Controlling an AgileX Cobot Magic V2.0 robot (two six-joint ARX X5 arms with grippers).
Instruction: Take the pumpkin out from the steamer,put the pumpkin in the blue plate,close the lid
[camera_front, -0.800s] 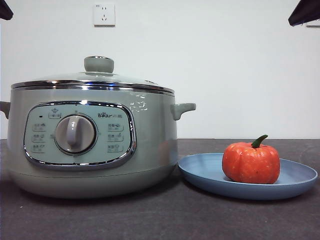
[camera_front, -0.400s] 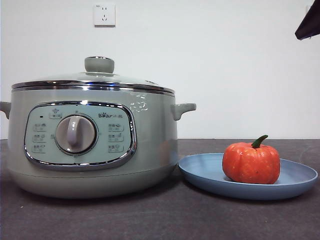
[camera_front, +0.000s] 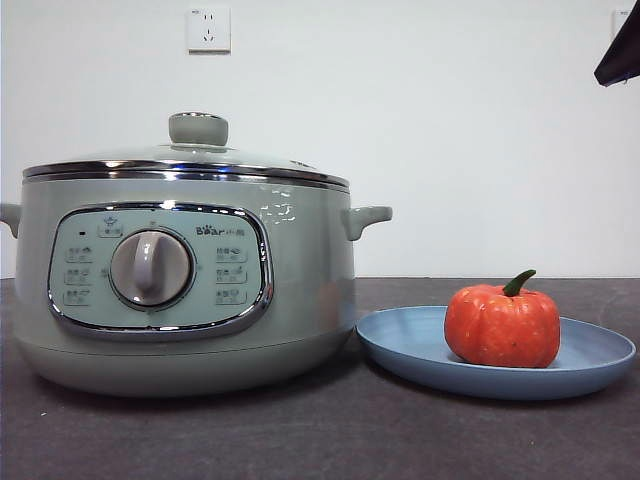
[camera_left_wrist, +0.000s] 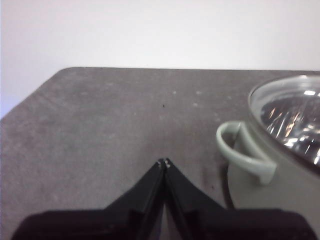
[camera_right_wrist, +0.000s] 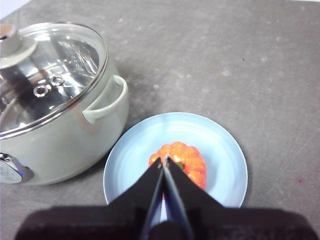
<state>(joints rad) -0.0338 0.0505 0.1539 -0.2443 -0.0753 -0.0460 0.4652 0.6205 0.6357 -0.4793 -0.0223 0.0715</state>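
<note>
We see our left gripper (camera_left_wrist: 164, 162) with its two black jaws pressed together tip to tip, holding nothing, hovering above the dark grey table (camera_left_wrist: 110, 125). Beside it stands the steamer (camera_left_wrist: 280, 165), only partly in view: its pale green wall and one looped side handle (camera_left_wrist: 242, 150), which juts toward the gripper without touching it. The lid (camera_left_wrist: 292, 112) sits on the pot, its chrome rim and shiny dome catching reflections. Beyond the table's far edge rises a plain white wall (camera_left_wrist: 160, 30).

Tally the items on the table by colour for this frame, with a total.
Sage-green: 2, the steamer and its lid, which sits on the pot.
Blue: 1, the blue plate.
Orange-red: 1, the pumpkin, on the plate.
Total: 4.
</note>
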